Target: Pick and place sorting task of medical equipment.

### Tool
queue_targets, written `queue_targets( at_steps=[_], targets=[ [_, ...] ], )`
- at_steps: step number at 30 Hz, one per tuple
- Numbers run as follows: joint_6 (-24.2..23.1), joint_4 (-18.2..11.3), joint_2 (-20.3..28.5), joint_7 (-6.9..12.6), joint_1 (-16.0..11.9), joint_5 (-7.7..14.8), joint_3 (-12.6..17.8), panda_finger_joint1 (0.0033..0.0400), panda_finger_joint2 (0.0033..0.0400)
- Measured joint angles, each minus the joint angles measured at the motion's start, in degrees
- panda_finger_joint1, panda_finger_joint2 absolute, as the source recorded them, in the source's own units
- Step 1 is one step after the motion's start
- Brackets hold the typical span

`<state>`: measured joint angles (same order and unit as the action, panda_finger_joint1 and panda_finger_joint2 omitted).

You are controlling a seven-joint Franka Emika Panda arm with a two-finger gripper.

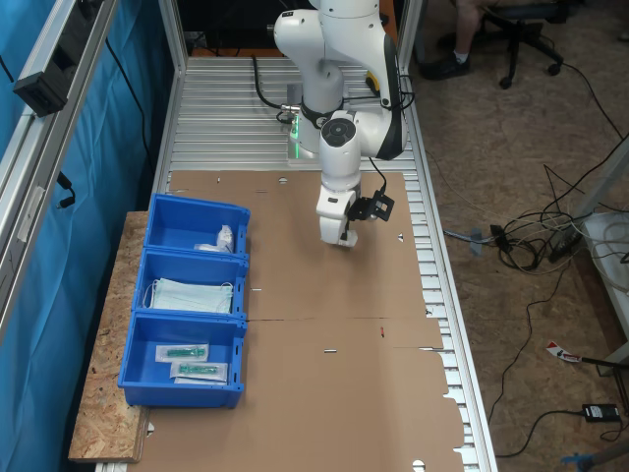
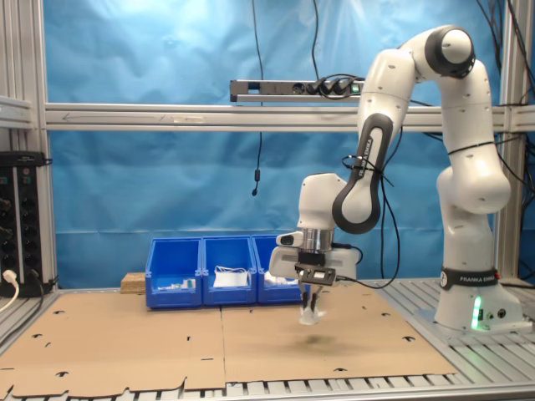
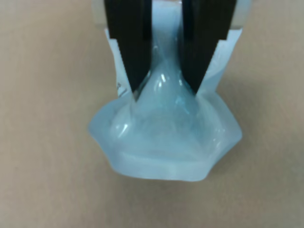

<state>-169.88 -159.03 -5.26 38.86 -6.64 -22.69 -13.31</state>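
My gripper [image 3: 164, 88] is pinched on the white gauze packet [image 3: 166, 137], which hangs beneath my fingers above the cardboard sheet [image 2: 167, 334].

The packet puckers where my two black fingers [image 3: 130, 52] squeeze its middle, so the hold looks firm but on thin, crinkled wrapping. The row of blue bins [image 1: 192, 305] sits well off to one side of my hand, one bin holding white packets [image 1: 218, 239]. I judge the carry should be level and unhurried, high enough to pass over the bin wall, releasing only once I am directly above that compartment.
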Motion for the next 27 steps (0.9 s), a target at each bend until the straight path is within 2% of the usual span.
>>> queue_targets(
  at_steps=[9,15,18,21,25,26,27],
  targets=[
    [8.07,0.0,7.81,-0.43,-0.01,0.0,0.55,0.0042,0.0042],
    [13.68,0.33,12.49,-2.29,-0.42,0.01,1.06,0.0042,0.0042],
    [17.17,1.22,15.19,-3.68,-1.5,0.42,1.11,0.0042,0.0042],
    [19.55,2.23,17.0,-4.64,-3.14,2.08,1.13,0.0042,0.0042],
    [22.03,3.93,18.96,-5.72,-6.5,6.11,1.19,0.0043,0.0043],
    [22.03,3.93,18.96,-5.72,-6.5,6.11,1.19,0.0043,0.0043],
    [22.55,4.4,19.35,-5.95,-7.49,7.4,1.2,0.0043,0.0043]
  ],
)
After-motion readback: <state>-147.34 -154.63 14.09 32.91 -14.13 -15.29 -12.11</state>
